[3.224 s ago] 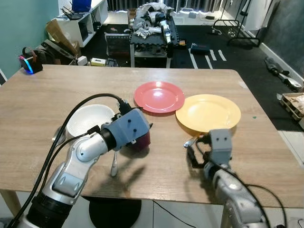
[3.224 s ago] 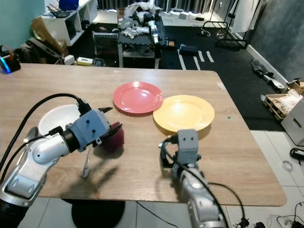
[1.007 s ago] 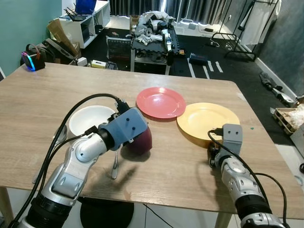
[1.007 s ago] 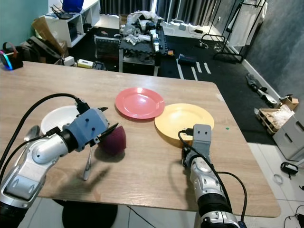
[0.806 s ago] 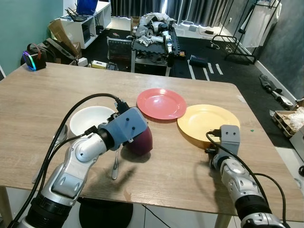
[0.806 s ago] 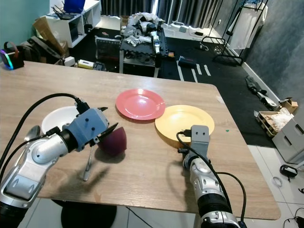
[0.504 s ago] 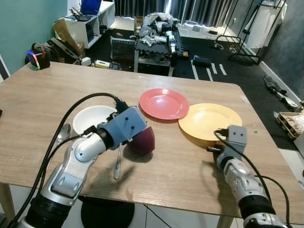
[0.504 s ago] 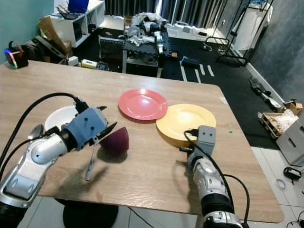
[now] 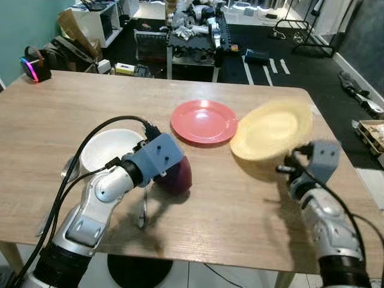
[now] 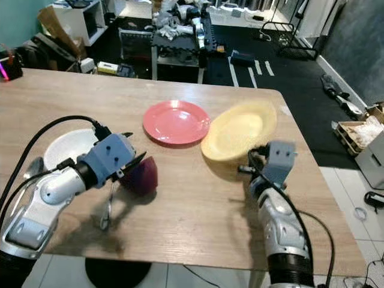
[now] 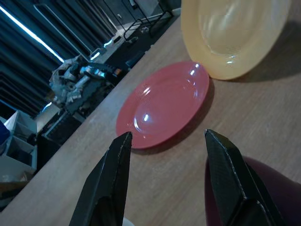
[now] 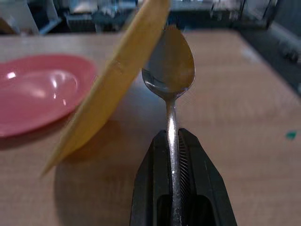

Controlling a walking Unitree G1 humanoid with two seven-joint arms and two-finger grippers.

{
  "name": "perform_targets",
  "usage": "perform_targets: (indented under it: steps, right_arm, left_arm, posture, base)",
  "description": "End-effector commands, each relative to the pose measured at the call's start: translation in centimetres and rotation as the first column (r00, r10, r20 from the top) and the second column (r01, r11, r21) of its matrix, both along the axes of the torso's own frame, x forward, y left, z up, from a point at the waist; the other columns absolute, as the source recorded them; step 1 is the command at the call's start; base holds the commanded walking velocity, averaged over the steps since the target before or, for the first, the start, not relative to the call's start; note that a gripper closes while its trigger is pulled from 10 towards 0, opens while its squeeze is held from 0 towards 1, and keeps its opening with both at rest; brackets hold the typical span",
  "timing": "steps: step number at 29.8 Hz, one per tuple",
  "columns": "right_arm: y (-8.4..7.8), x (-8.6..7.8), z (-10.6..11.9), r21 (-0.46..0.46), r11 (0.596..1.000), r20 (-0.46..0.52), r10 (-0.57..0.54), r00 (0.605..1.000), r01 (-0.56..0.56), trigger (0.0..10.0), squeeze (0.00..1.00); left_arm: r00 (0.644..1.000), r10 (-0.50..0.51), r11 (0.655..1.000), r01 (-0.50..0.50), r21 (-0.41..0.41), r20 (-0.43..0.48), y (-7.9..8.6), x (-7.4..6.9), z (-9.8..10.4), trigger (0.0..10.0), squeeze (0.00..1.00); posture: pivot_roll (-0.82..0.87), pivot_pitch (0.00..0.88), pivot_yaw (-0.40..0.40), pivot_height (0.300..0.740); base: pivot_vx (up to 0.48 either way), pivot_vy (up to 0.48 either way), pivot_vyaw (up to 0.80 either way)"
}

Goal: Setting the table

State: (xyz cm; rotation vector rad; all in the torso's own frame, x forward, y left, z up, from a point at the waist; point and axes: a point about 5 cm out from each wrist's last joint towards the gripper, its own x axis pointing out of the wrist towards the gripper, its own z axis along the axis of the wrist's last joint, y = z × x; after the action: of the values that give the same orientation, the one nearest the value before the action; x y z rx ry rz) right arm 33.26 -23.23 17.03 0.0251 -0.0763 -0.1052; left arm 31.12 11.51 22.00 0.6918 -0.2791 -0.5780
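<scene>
Spoon [image 12: 169,89] is what I have in my right gripper [image 12: 173,155]: the two black fingers are pressed together on its handle, and its long axis runs straight out along them, bowl end pointing away from the wrist. In the right wrist view the bowl sits up against the underside of the yellow plate [image 9: 271,129], which is tilted steeply, its far rim lifted off the wooden table [image 9: 228,204] and its near edge low. In the left eye view that plate stands at centre right of the frame, just right of the red plate [image 9: 203,121], which lies flat.

My right arm comes up from the lower right corner, forearm angled up and inward, wrist block just below and right of the tilted plate.

My left gripper [image 11: 167,155] is spread, its two fingers apart with bare tabletop between them, aimed towards the red plate; a dark maroon bowl [image 9: 177,174] lies just beside one finger, and I cannot tell whether it is touched. The left arm rises from the lower left corner, elbow bent, its blue wrist housing left of centre. A white bowl [image 9: 108,148] sits just to the left of it. A second spoon [image 9: 67,171] lies at the left of the white bowl, and a utensil [image 9: 143,210] lies on the table below the wrist.
</scene>
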Motion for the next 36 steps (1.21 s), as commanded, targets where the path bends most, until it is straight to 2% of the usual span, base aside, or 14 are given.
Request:
perform_targets:
  steps: [1,2,7,9,18,20,22,25,26,29,32,33,36]
  right_arm:
    - [0.2,-0.1,1.2,-0.039,0.999,0.067,-0.006,0.998,0.009,10.0,0.0]
    - [0.3,-0.2,2.3,-0.064,0.997,0.115,-0.023,0.993,0.03,10.0,0.0]
    - [0.3,-0.3,3.2,-0.156,0.985,0.156,-0.055,0.986,0.079,10.0,0.0]
    - [0.2,-0.4,3.4,-0.155,0.983,0.169,-0.075,0.983,0.102,10.0,0.0]
    - [-0.7,-0.8,5.0,-0.036,0.983,0.256,-0.164,0.953,0.179,10.0,0.0]
    - [-0.8,-0.8,5.1,-0.033,0.982,0.259,-0.174,0.95,0.189,10.0,0.0]
    - [-1.0,-0.9,5.4,-0.011,0.98,0.27,-0.187,0.945,0.197,10.0,0.0]
    - [-1.3,-1.3,5.8,0.106,0.979,0.273,-0.198,0.941,0.175,10.0,0.0]
    - [-1.3,-1.3,5.8,0.106,0.979,0.273,-0.198,0.941,0.175,10.0,0.0]
    - [-1.2,-1.7,4.5,0.214,0.969,0.227,-0.177,0.958,0.128,10.0,0.0]
    - [-0.9,-2.3,3.4,0.252,0.961,0.198,-0.164,0.966,0.112,10.0,0.0]
    - [-0.4,-3.3,2.7,0.242,0.966,0.187,-0.136,0.973,0.088,10.0,0.0]
    - [-0.2,-3.7,2.5,0.244,0.966,0.184,-0.127,0.975,0.079,10.0,0.0]
  left_arm:
    - [1.0,-0.001,1.0,0.001,0.011,-0.004,-0.1,0.0,-0.4,10.0,0.0]
    - [1.0,-0.002,1.0,0.002,0.012,-0.002,-0.2,0.1,-0.3,10.0,0.0]
    - [1.0,-0.007,1.0,0.007,0.015,0.001,-0.3,0.1,-0.4,10.0,0.0]
    - [1.0,-0.008,1.0,0.008,0.016,0.002,-0.4,0.1,-0.4,10.0,0.0]
    - [1.0,-0.009,1.0,0.009,0.008,0.009,-0.6,0.4,-0.4,10.0,0.0]
    - [1.0,-0.007,1.0,0.007,0.006,0.01,-0.6,0.4,-0.4,10.0,0.0]
    - [1.0,0.01,1.0,-0.01,-0.017,0.005,-0.5,0.5,-0.4,10.0,0.0]
    - [0.994,0.084,0.981,-0.095,-0.166,-0.072,0.3,0.7,-0.6,10.0,0.0]
    - [0.994,0.084,0.981,-0.095,-0.166,-0.072,0.3,0.7,-0.6,10.0,0.0]
    - [0.976,0.141,0.93,-0.188,-0.317,-0.165,1.3,0.6,-0.8,10.0,0.0]
    - [0.963,0.181,0.899,-0.244,-0.364,-0.199,2.1,0.4,-0.9,10.0,0.0]
    - [0.947,0.228,0.868,-0.303,-0.393,-0.227,3.2,0.0,-1.1,10.0,0.0]
    - [0.941,0.243,0.86,-0.321,-0.398,-0.234,3.5,-0.2,-1.2,10.0,0.0]
  posture:
    - [-0.01,0.006,0.052,0.74]
    - [-0.01,0.005,0.053,0.74]
    - [-0.01,0.0,0.056,0.74]
    - [-0.01,0.0,0.056,0.74]
    - [-0.02,0.0,0.066,0.74]
    - [-0.02,0.0,0.068,0.74]
    - [-0.02,0.0,0.07,0.74]
    - [-0.03,0.0,0.074,0.74]
    - [-0.03,0.0,0.074,0.74]
    - [-0.03,0.0,0.072,0.74]
    - [-0.03,0.0,0.071,0.74]
    - [-0.03,0.0,0.072,0.74]
    - [-0.03,0.0,0.072,0.74]
  base:
    - [0.0,0.0,0.0]
    - [0.0,0.0,0.0]
    - [0.0,0.0,0.0]
    - [0.0,0.0,0.0]
    - [0.0,0.0,0.0]
    - [0.0,0.0,0.0]
    - [0.0,0.0,0.0]
    - [0.0,0.0,0.0]
    - [0.0,0.0,0.0]
    - [0.0,0.0,0.0]
    - [0.0,0.0,0.0]
    - [0.0,0.0,0.0]
    - [0.0,0.0,0.0]
